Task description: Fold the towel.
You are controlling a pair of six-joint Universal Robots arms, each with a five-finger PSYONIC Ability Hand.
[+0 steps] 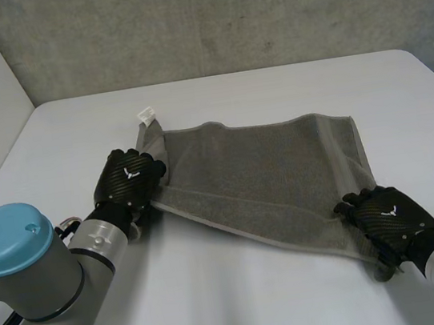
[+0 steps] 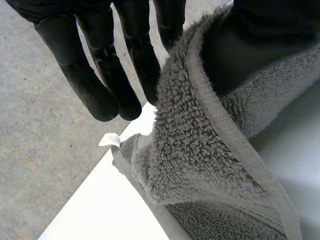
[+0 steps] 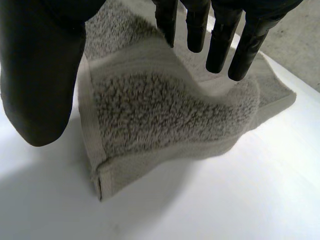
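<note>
**Left hand point(image 1: 127, 181) grips the towel, right hand point(image 1: 388, 215) open; no fold made**

My left hand pinches the towel's left edge. In its wrist view the cloth wraps over the thumb point(image 2: 270, 30), and the nearest of the straight fingers point(image 2: 147, 75) lies against the pile. My right hand is open at the near right corner. Its wrist view shows the corner humped up between the thumb point(image 3: 40, 75) and the fingertips point(image 3: 217, 50), with a shadow beneath where it clears the table point(image 1: 271, 90).

I judge the task barely begun. The towel is spread open in a single layer across the middle of the table, lying at a slant. No part is doubled over. The grasp looks made on the left side only, and every fold is left to do: carrying the held edge over to the far edge, laying it down, and perhaps a second fold.

The towel is grey terry with a flat woven hem along its borders. A small white label point(image 1: 145, 114) sticks up at the far left corner. The cloth is slightly rumpled near each hand and smooth elsewhere.
</note>
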